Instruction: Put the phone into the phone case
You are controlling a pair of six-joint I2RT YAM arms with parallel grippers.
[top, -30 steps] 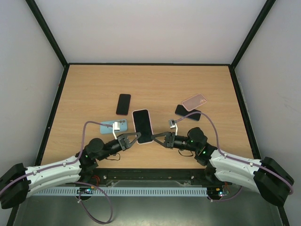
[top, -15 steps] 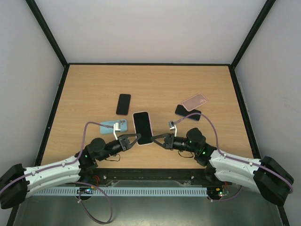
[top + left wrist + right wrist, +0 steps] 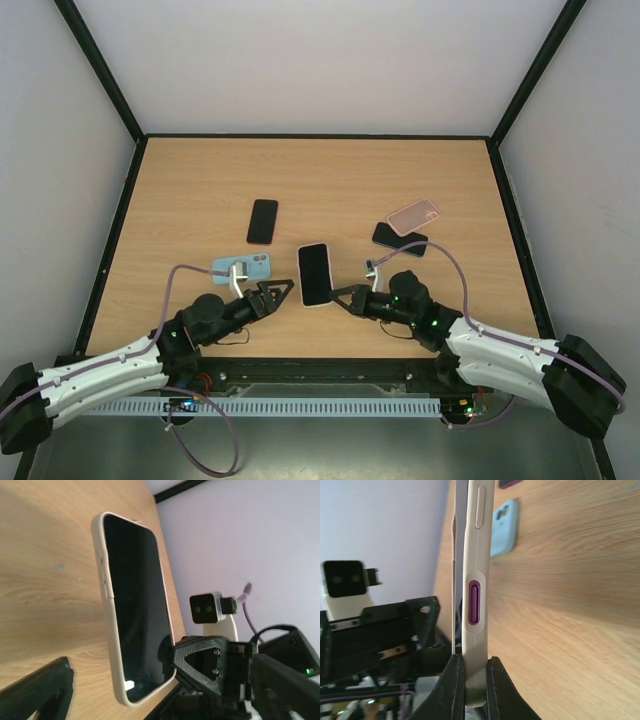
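Observation:
The phone, dark-screened, sits in a white phone case with a purple side button. My right gripper is shut on its near right edge; in the right wrist view the case shows edge-on with the right gripper clamped on it. My left gripper stands open just left of the phone, apart from it. In the left wrist view both of its fingers show, at the bottom left and bottom right, and the right gripper's finger sits at the phone's lower corner.
A light blue case lies left of the phone, close to the left gripper. A bare black phone lies further back. At the right, a pink case overlaps another dark phone. Black frame posts border the table.
My left gripper has opened, let go of the phone and drawn back to the left. The phone has shifted slightly right in the right gripper's hold.

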